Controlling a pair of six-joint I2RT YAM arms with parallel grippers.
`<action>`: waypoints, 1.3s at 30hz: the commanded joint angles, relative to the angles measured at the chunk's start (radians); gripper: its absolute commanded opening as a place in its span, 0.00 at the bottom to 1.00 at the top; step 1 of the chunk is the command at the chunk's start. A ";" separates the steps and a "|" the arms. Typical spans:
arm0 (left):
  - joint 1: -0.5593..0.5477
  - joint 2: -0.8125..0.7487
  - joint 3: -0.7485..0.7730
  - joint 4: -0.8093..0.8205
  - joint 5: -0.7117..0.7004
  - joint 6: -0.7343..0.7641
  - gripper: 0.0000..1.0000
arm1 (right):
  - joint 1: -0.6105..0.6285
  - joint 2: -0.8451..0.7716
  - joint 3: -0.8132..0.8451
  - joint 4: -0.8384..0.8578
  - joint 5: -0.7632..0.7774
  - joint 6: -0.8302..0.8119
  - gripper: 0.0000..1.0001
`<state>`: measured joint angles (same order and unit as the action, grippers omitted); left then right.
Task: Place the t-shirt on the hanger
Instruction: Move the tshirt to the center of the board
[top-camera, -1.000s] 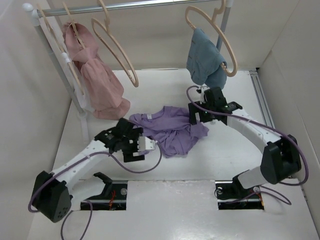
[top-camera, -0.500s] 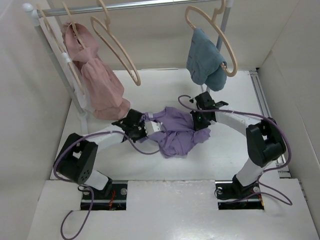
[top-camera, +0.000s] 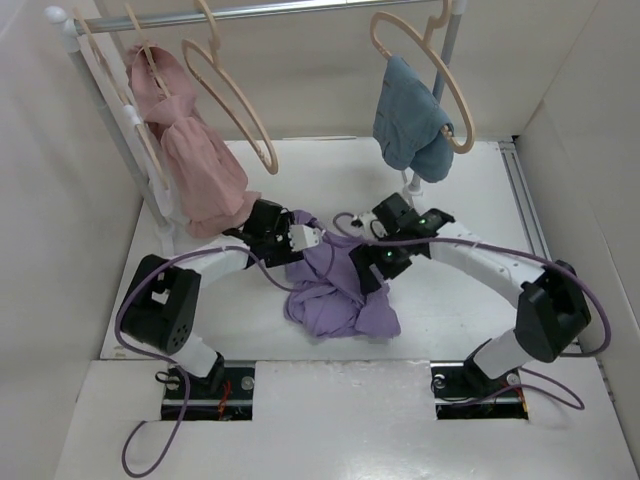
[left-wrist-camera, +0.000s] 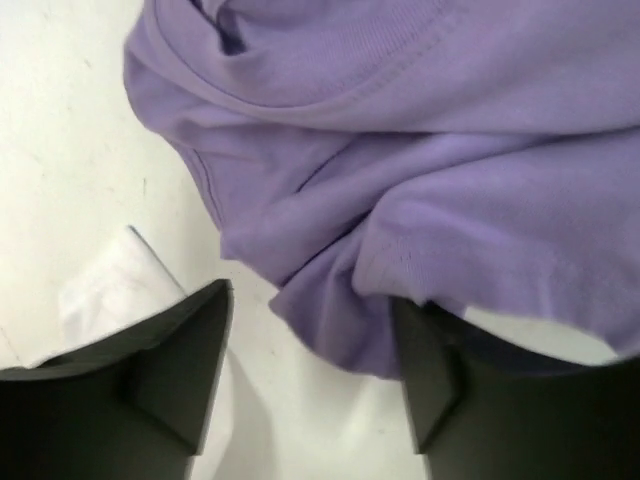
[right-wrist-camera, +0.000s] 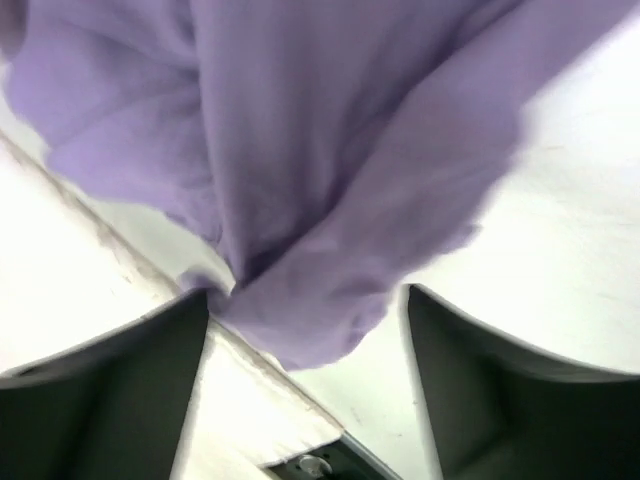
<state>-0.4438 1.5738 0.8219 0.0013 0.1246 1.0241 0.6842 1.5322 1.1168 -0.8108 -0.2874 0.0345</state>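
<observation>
A: Nearest first. Where is the t-shirt (top-camera: 340, 300)?

B: In the middle of the table (top-camera: 450, 325), bunched in a heap. Its bulk sags toward the near side and its far edge sits up by our two grippers.

A: How do we think it will handle?

B: We judge it light and quite limp. It folds over itself and would drape from any hold. It looks neither slippery nor fragile, but a pinch through several layers would drag the whole lump along. We would rather take a single layer at the ribbed band across the top of the left wrist view, which is probably the collar.

A: And our hands?

B: The left gripper (left-wrist-camera: 310, 300) has its fingers wide. A fold of cloth lies in the gap and over one finger, and nothing is clamped. The right gripper (right-wrist-camera: 307, 292) is wide too, with a gathered tail of cloth in the gap. We see no squeeze on it.

A: Which way does the t-shirt lie?

B: Its long axis runs roughly near to far. The sleeves are lost in the folds, so from above we cannot tell which end is the neck.

A: And the hanger (top-camera: 268, 158)?

B: It is at the far left on the rail (top-camera: 260, 12), hook up, between the pink garment (top-camera: 195, 165) and the blue garment (top-camera: 405, 120). It is well apart from the t-shirt, and its loop slants down toward the near right.
</observation>
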 joint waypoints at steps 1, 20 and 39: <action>-0.001 -0.140 0.010 -0.125 0.117 0.094 0.68 | -0.084 -0.075 0.083 -0.062 -0.053 -0.058 0.89; -0.335 -0.262 -0.029 -0.521 0.465 0.189 1.00 | -0.196 0.310 0.230 0.268 0.125 0.111 0.55; -0.161 -0.176 -0.144 -0.613 0.248 0.493 0.00 | -0.271 0.093 0.012 0.280 0.257 0.168 0.00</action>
<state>-0.6910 1.4506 0.7422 -0.4904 0.5442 1.4075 0.4248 1.7016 1.1545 -0.5175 -0.0929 0.1883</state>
